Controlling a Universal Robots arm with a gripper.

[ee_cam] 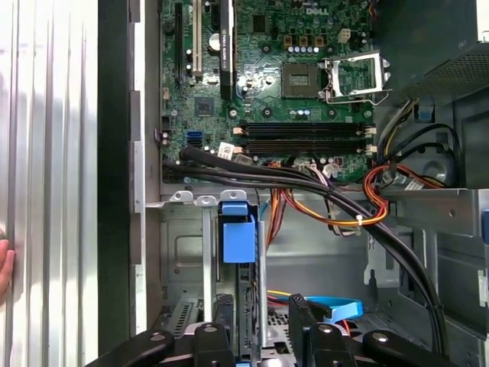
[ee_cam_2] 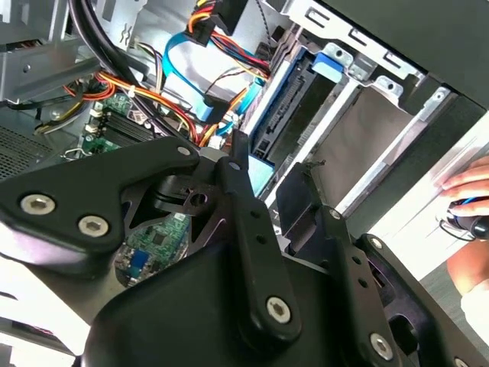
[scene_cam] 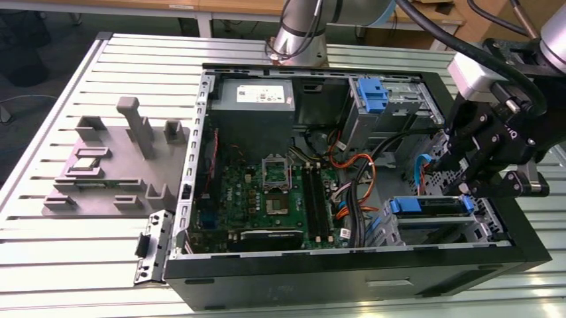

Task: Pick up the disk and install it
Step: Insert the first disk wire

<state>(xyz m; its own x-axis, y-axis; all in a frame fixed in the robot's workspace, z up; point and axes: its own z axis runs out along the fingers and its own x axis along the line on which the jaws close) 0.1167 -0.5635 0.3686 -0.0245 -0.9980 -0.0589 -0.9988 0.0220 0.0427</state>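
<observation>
Inside drive cage (ee_cam: pixel 191 200), disk (ee_cam: pixel 237 237) edge-on, long axis toward motherboard (ee_cam: pixel 267 76), pincer (ee_cam: pixel 260 307) astride

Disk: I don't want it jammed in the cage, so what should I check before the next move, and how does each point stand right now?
1. The disk lined up with the cage: ok, it stands edge-on between the rails.
2. The disk fully home: cannot tell.
3. The tool astride the disk: ok, it is open, with one finger on each side.
4. The blue cable clear of the tool: cannot tell, it runs right by one finger.
5. The hand away from the work: not ok, it lies just outside the case.
</observation>
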